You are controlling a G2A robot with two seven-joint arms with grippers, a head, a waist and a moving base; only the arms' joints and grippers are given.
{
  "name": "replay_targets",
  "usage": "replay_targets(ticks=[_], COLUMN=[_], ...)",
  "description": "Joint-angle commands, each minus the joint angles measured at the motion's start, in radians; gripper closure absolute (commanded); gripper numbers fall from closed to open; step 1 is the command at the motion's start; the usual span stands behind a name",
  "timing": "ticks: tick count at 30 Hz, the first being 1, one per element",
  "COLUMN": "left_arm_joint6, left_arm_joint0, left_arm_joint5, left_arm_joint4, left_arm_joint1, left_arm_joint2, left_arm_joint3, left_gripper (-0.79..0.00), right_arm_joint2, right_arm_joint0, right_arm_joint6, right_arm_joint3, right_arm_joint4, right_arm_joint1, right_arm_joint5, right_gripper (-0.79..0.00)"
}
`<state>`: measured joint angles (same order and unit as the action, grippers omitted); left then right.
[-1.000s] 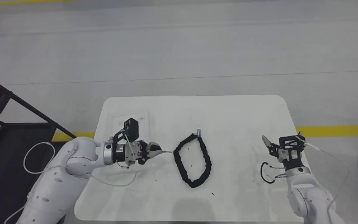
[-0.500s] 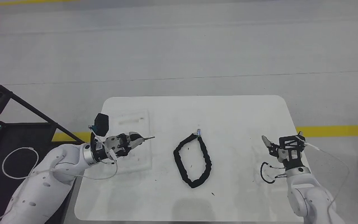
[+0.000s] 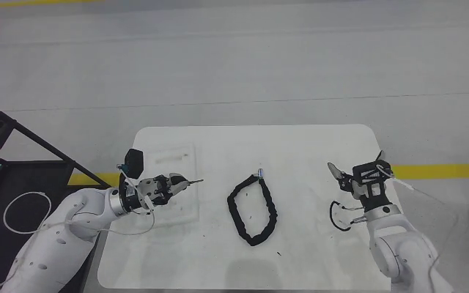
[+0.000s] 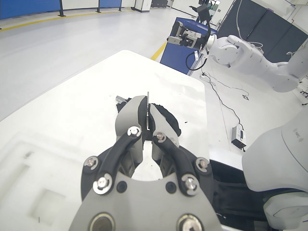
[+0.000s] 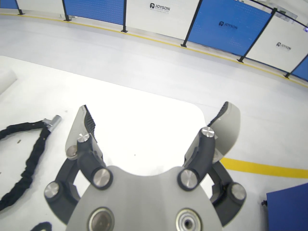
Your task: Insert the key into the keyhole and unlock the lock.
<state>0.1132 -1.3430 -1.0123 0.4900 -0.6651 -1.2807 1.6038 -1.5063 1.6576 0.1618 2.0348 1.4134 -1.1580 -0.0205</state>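
1. Starting at the left claw (image 4: 147, 108), confirm the grip. Its pads are pressed together on the head of the key (image 4: 148, 96), and only the thin blade stands out past the tips. The hold looks narrow, so a hard push could twist the blade between the pads.
2. Note the start position. This claw hangs over the white foam tray (image 3: 173, 157) at the left side of the table (image 3: 315, 146), well apart from the lock.
3. Aim for the metal barrel (image 3: 259, 175) at the far end of the black chain lock (image 3: 253, 214), which lies in a closed loop mid-table. The keyhole is too small to make out, so establish which face of the barrel it opens on before closing in.
4. Line the blade up with the barrel axis first, then advance straight and slowly. The barrel lies loose on the table and will probably slide away under a push.
5. Use the right claw (image 5: 156, 116), which hangs empty with its fingers wide apart at the right side of the table, well away from the chain. It would best clamp the barrel, or the chain just beside it, before the key goes in and turns.
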Motion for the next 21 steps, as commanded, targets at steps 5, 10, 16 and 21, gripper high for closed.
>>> replay_targets(ticks=[5, 10, 16, 21], left_arm_joint6=[0.000, 0.000, 0.000, 0.000], left_arm_joint0=[0.000, 0.000, 0.000, 0.000], left_arm_joint5=[0.000, 0.000, 0.000, 0.000], left_arm_joint4=[0.000, 0.000, 0.000, 0.000], left_arm_joint1=[0.000, 0.000, 0.000, 0.000], left_arm_joint2=[0.000, 0.000, 0.000, 0.000], left_arm_joint3=[0.000, 0.000, 0.000, 0.000], left_gripper=[0.000, 0.000, 0.000, 0.000], right_arm_joint2=[0.182, 0.326, 0.467, 0.528], right_arm_joint0=[-0.116, -0.224, -0.343, -0.388], right_arm_joint6=[0.131, 0.232, 0.341, 0.398], right_arm_joint3=[0.010, -0.034, -0.112, -0.161], right_arm_joint4=[0.140, 0.235, 0.331, 0.371], right_arm_joint1=[-0.014, -0.034, -0.064, -0.083], right_arm_joint5=[-0.001, 0.012, 0.044, 0.072], right_gripper=[-0.785, -0.785, -0.785, -0.785])
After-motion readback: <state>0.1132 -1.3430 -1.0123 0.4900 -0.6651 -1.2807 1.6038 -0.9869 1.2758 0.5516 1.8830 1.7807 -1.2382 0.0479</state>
